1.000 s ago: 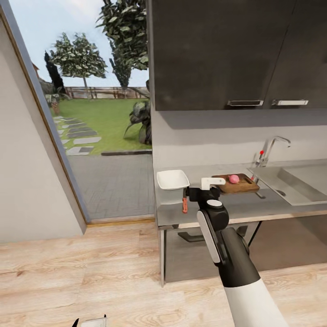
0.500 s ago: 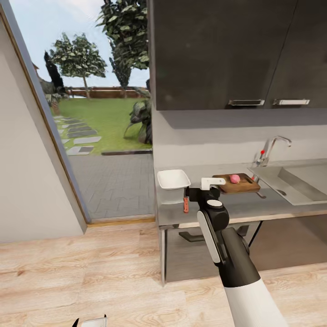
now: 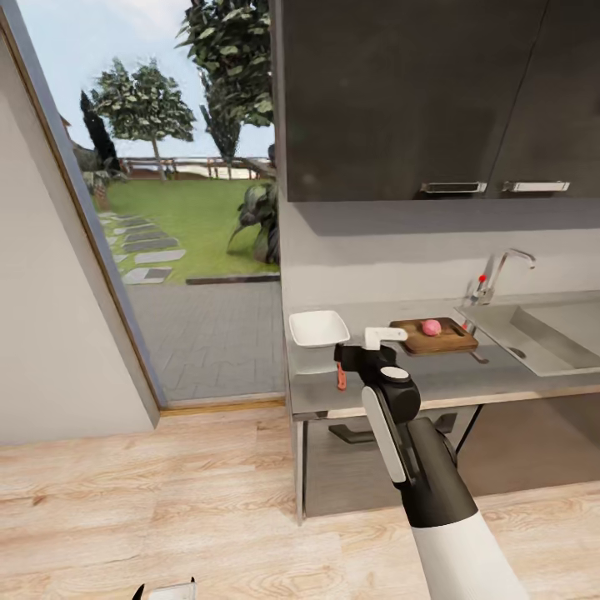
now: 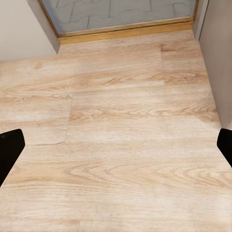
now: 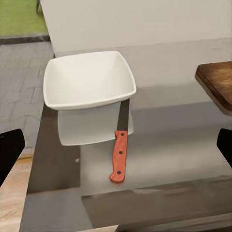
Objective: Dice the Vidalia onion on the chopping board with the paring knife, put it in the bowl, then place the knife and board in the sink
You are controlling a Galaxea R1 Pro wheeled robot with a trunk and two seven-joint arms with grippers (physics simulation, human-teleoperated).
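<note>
The pink Vidalia onion (image 3: 431, 327) lies on the wooden chopping board (image 3: 433, 337), left of the sink (image 3: 550, 337). The white square bowl (image 3: 317, 328) (image 5: 89, 79) stands at the countertop's left end. The paring knife (image 5: 119, 154) (image 3: 340, 377) has an orange handle and lies beside the bowl, its blade tip running under the bowl's rim. My right gripper (image 3: 350, 358) (image 5: 117, 147) hovers open above the knife, its fingertips wide apart on either side of the handle and clear of it. My left gripper (image 4: 116, 150) hangs open over the wooden floor, low at my left side (image 3: 162, 592).
A faucet (image 3: 500, 271) stands behind the sink. Dark wall cabinets (image 3: 433, 100) hang above the counter. A glass door (image 3: 167, 217) to the garden is left of the counter, and the counter's left edge (image 3: 292, 392) is close to the bowl.
My right gripper has shifted slightly left, toward the knife handle. The onion, board, bowl and knife have not moved.
</note>
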